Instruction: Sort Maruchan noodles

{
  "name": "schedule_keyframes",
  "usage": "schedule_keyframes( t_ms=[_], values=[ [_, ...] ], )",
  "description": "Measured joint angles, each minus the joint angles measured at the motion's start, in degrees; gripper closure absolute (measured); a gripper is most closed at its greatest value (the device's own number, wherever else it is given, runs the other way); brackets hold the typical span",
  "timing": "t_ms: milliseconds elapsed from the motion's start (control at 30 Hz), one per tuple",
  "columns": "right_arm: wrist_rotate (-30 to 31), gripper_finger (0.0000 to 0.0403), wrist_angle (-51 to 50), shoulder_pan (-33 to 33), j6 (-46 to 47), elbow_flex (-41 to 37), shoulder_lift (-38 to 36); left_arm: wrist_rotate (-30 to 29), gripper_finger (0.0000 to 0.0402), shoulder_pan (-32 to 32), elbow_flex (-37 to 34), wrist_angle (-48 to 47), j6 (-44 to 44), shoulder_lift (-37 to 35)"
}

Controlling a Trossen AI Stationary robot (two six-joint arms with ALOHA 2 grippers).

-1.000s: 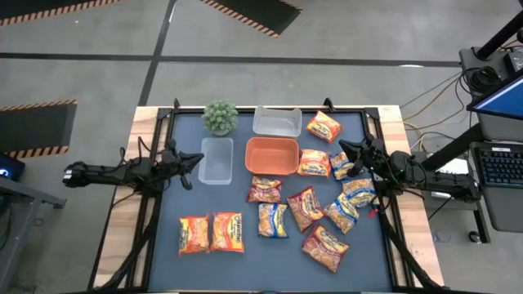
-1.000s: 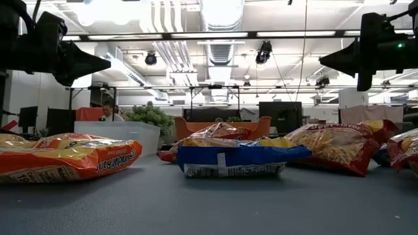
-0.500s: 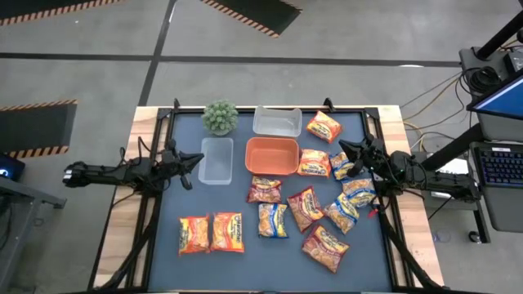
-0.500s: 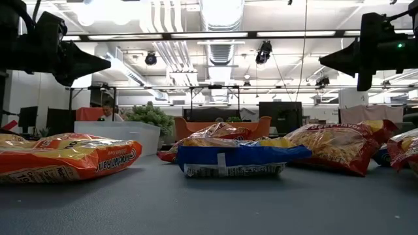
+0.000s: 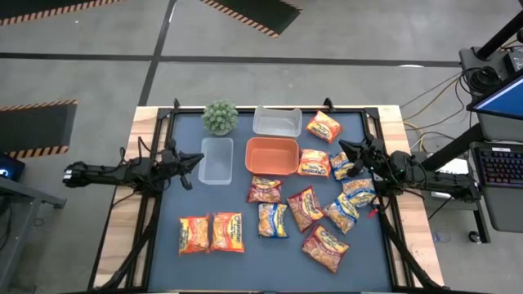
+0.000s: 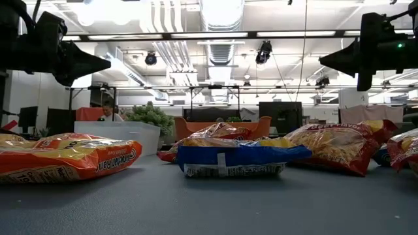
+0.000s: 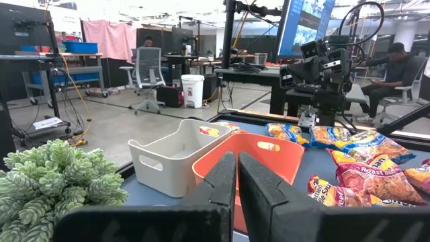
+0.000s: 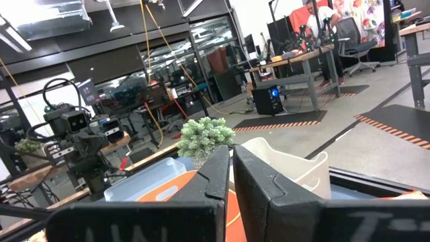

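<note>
Several Maruchan noodle packets lie flat on the dark mat: two orange ones [image 5: 212, 233] near the front left, and a scatter of red, orange and blue-and-yellow ones [image 5: 315, 208] at the right and middle. An orange tray [image 5: 271, 155] stands mid-table, with a clear tub [image 5: 216, 160] to its left and a pale tub [image 5: 276, 121] behind it. My left gripper [image 5: 198, 160] hangs shut over the left edge, level, beside the clear tub. My right gripper [image 5: 343, 148] hangs shut over the right side, above packets, touching nothing.
A small green plant [image 5: 220, 117] stands at the far left of the mat. The mat's front middle, ahead of the packets, is bare. In the room behind, people sit at desks.
</note>
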Motion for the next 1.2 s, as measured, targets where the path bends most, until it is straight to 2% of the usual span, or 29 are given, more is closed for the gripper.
schedule_keyframes(
  t_ms=[900,1200],
  values=[
    [0.00,0.0390,0.00,0.01,0.00,0.00,0.00,0.01,0.0402,0.00,-0.01,0.36,-0.11,0.01],
    [0.02,0.0390,3.40,0.00,0.00,0.01,0.00,-0.01,0.0402,0.01,0.01,11.35,-10.57,-0.01]
  ],
)
